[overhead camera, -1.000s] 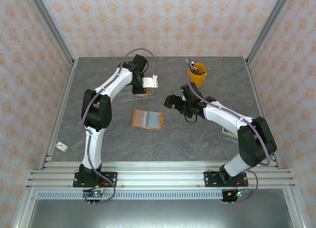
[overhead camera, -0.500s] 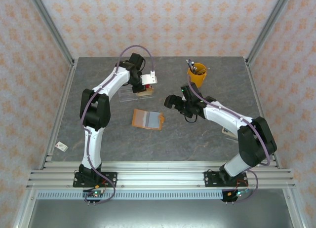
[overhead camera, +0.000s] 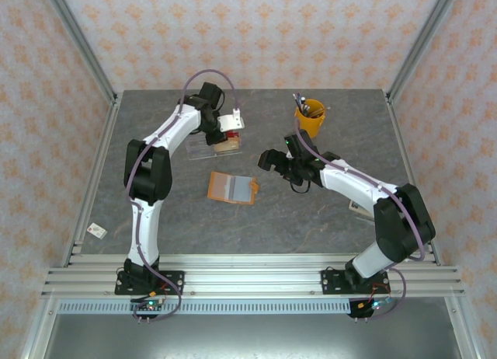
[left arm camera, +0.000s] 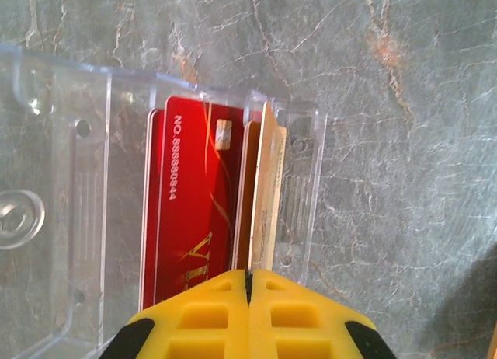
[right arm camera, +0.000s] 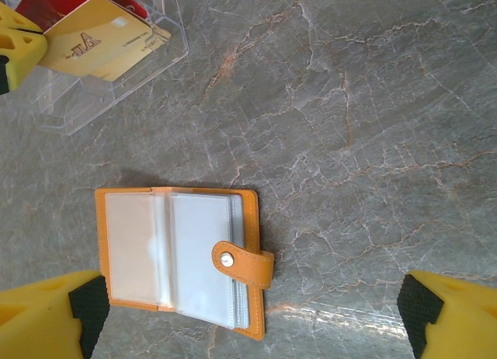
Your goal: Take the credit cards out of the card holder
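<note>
Top view high, looking down; left wrist close over clear tray (left arm camera: 78, 180); right wrist farther, sharing tray and card holder (right arm camera: 178, 258)

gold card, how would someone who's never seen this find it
On the far half of the table, left of centre, sits a clear tray. A red card shows in it, with the gold card beside it. Only the gold card is pinched by the left gripper.

Left end effector (left arm camera: 248, 277) shifted left, gold card (left arm camera: 266, 180) (edge-on) now over tray (left arm camera: 54, 141)
</note>
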### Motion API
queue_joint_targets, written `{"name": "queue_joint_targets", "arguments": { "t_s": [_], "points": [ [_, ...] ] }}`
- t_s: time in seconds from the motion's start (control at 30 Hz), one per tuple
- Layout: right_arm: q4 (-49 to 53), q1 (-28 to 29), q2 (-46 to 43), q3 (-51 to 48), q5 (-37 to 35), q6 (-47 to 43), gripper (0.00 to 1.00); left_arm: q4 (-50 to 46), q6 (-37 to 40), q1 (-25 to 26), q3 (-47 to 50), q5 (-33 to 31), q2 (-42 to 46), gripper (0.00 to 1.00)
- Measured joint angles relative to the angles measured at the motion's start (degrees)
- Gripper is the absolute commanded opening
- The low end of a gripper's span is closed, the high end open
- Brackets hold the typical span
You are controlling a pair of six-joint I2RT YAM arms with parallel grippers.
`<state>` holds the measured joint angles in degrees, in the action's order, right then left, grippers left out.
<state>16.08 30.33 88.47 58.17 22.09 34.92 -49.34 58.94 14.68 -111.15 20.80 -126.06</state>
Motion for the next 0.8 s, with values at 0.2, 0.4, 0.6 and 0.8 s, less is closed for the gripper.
{"name": "queue_joint_targets", "arguments": {
  "t_s": [0.2, 0.4, 0.6, 0.8],
  "points": [
    [0.0, 0.0, 0.0, 0.0, 0.2, 0.0, 0.97, 0.2, -0.5, -0.2, 0.7, 0.0, 0.0, 0.19],
    [0.0, 0.0, 0.0, 0.0, 0.2, 0.0, 0.97, 1.1, -1.2, -0.4, 0.8, 1.4, 0.3, 0.22],
    [0.2, 0.0, 0.0, 0.0, 0.2, 0.0, 0.94, 3.7, -3.8, -1.7, 3.9, 4.0, 5.4, 0.22],
    [2.4, 3.0, 2.5, 3.3, -1.2, -1.3, 0.89, 12.3, -14.2, -4.4, 13.4, 9.5, 17.7, 0.24]
  ]
}}
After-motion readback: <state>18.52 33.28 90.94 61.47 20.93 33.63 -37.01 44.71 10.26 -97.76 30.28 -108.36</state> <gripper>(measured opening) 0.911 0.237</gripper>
